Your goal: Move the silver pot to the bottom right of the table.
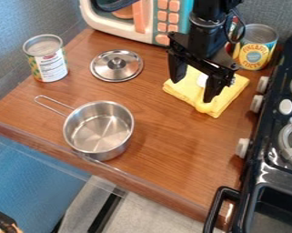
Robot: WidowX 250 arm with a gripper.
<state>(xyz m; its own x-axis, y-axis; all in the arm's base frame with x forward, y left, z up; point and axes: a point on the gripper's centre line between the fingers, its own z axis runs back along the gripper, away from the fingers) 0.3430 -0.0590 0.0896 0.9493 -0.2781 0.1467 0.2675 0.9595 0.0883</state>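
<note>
Brown wood tabletop (172, 159) spreads beneath a black two-finger robot gripper (193, 89), the scene's largest piece as seen from where I stand. A black stove (261, 176) with round white knobs flanks the gripper on the right, while a white, teal and orange toy microwave (149, 26) sits behind it, to the upper left. The gripper, at the end of a black robot arm (208, 10), hangs with its two fingers spread apart and nothing pinched between them. Down and to the left of it, the round silver metal pot (99, 129) stands upright near the table's front edge, open at the top, its thin wire handle angled up and away to the left. Below the gripper lies a folded yellow cloth (226, 96). Two metal cans stand upright: one with a yellow and blue label (254, 51) to the gripper's upper right, the other, in a white, green and red label (50, 63), well apart to its left. Between that second can and the gripper, a round silver metal lid (116, 66) lies flat, knob up.
</note>
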